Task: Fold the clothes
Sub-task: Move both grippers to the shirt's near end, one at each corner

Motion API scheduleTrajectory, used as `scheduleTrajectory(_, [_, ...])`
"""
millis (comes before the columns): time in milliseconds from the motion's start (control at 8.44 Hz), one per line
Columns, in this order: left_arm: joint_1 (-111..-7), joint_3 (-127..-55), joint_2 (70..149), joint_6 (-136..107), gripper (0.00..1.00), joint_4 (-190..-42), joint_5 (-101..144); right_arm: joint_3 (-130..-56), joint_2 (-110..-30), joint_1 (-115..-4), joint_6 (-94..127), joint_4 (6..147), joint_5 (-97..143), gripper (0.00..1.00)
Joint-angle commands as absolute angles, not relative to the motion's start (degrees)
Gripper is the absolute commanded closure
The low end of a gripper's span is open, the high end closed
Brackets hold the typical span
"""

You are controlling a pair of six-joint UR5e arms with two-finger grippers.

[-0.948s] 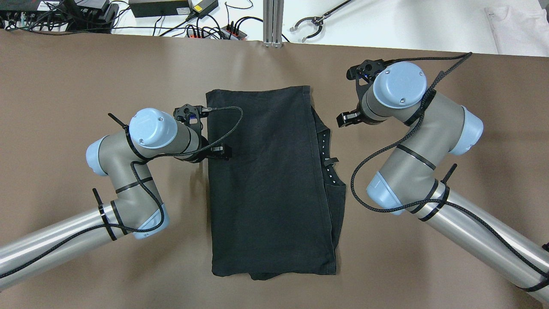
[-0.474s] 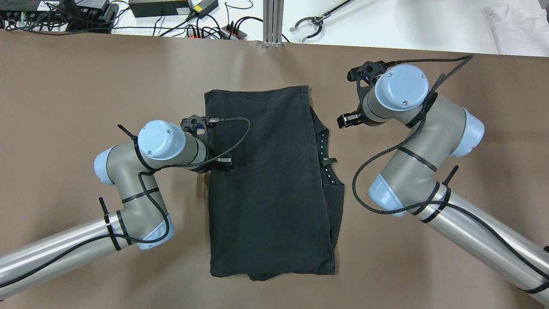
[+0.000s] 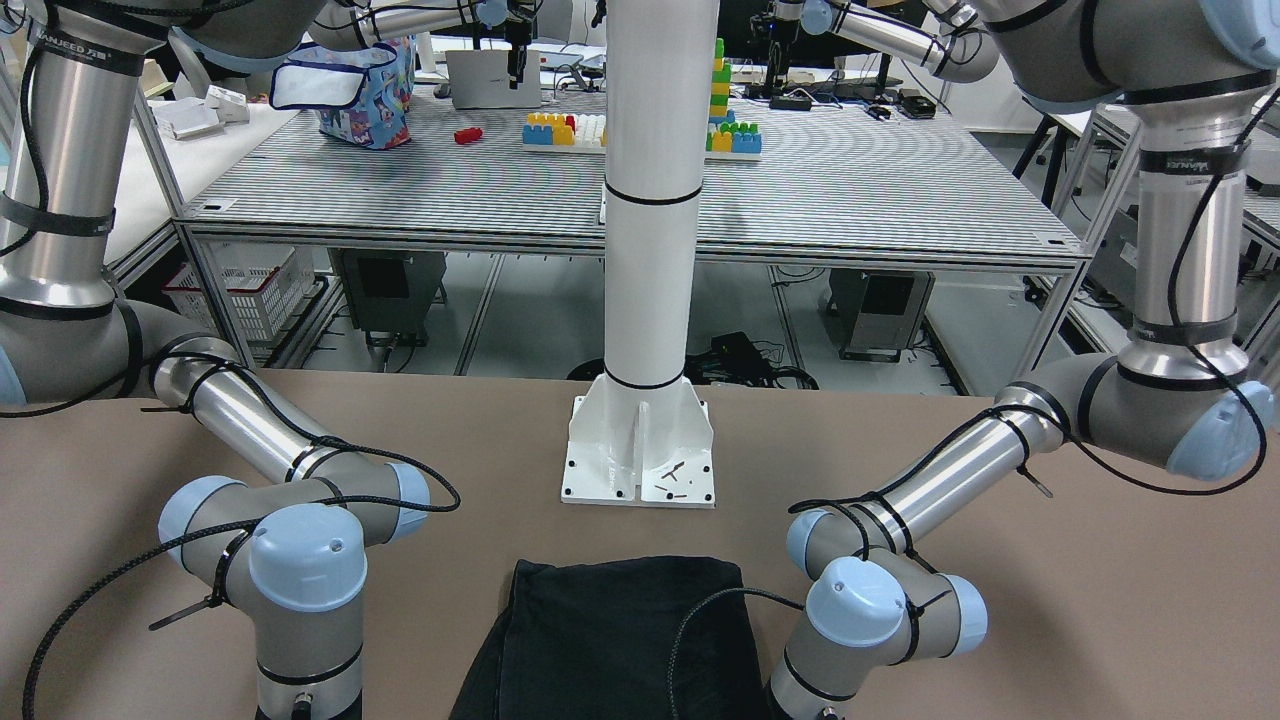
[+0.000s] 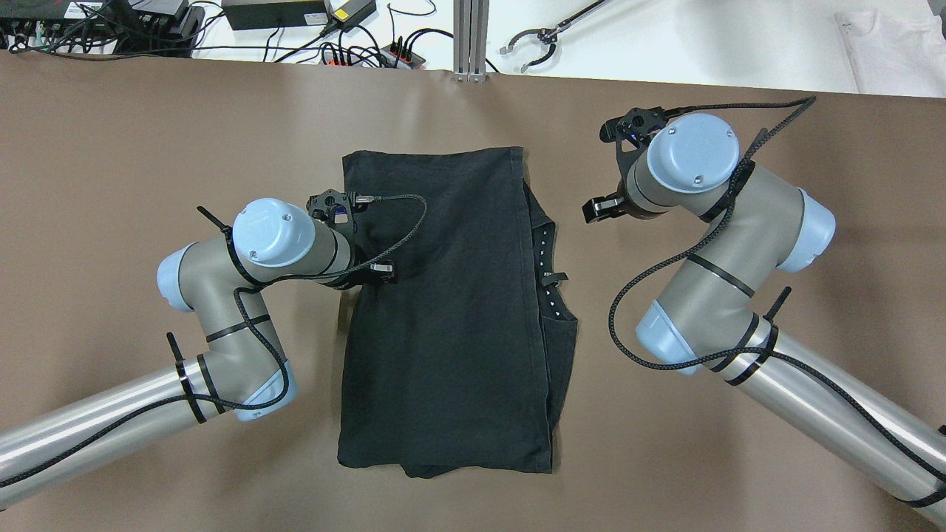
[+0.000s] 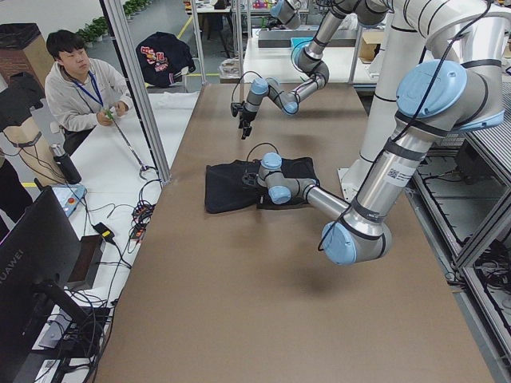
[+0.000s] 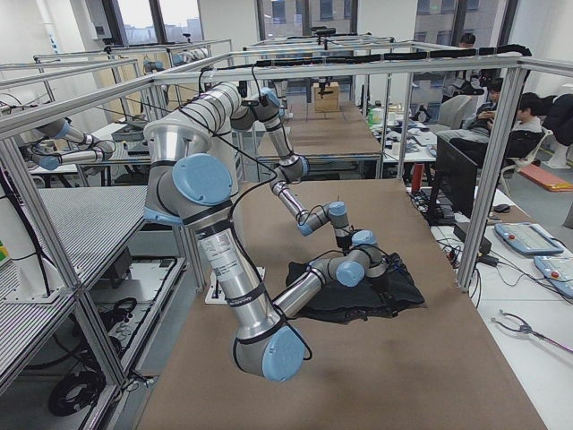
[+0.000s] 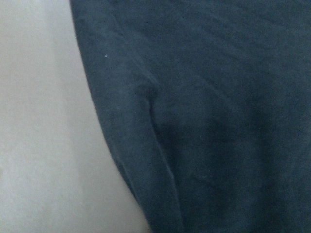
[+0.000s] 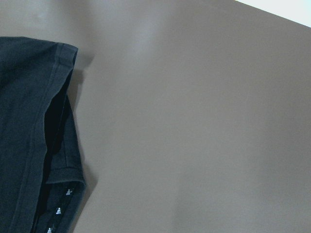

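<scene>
A black garment (image 4: 451, 310) lies folded lengthwise on the brown table (image 4: 148, 133), with a strip of white-dotted inner layer showing along its right side. It also shows in the front view (image 3: 620, 640). My left gripper (image 4: 367, 275) sits low at the garment's left edge, mostly hidden under its wrist. It seems shut on that edge, since the cloth moves with it. The left wrist view is filled by the dark cloth (image 7: 218, 121) beside bare table. My right gripper (image 4: 597, 209) hovers over bare table just right of the garment's top right corner (image 8: 29, 121), open and empty.
A white cloth (image 4: 894, 44), a grabber tool (image 4: 539, 37) and a power strip with cables (image 4: 369, 53) lie on the white surface beyond the table's far edge. The white post base (image 3: 640, 455) stands on the table behind the garment.
The whole garment has slid a little to the left with my left gripper at its left edge. The right arm has barely moved.
</scene>
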State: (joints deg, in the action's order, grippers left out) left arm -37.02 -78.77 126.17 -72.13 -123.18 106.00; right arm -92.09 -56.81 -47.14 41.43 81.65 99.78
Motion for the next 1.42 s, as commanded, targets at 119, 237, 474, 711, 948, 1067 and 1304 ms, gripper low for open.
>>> scheduleTrajectory(119, [-40.9,-77.2,126.0,-66.2,1.00,-122.8,105.9,-92.1,-57.5,-46.8,41.5,81.5,99.8,0.06])
scheduleTrajectory(237, [-41.0,-77.3,126.0,-66.2,1.00,-122.9,106.0,-92.1,-57.5,-46.3,41.5,81.4,99.8,0.06])
scheduleTrajectory(474, [-41.7,-78.3,124.8,-65.3,0.00,-123.0,105.9,-92.1,-57.4,-46.1,41.6,80.8,99.8,0.06])
scheduleTrajectory(711, [-44.5,-82.9,121.4,-61.5,0.00,-122.9,108.0,-92.5,-57.3,-44.3,49.3,78.1,99.8,0.06])
scheduleTrajectory(948, [-45.8,-88.8,116.1,-60.7,0.00,-123.0,109.4,-93.5,-57.5,-40.5,60.2,73.8,99.8,0.06])
scheduleTrajectory(1067, [-45.6,-93.8,111.8,-61.7,0.00,-123.0,109.2,-94.4,-57.7,-37.4,69.6,73.0,99.2,0.06])
scheduleTrajectory(1304, [-44.0,-102.8,102.5,-70.9,0.00,-123.4,108.8,-100.2,-60.7,-30.7,87.4,73.0,94.3,0.06])
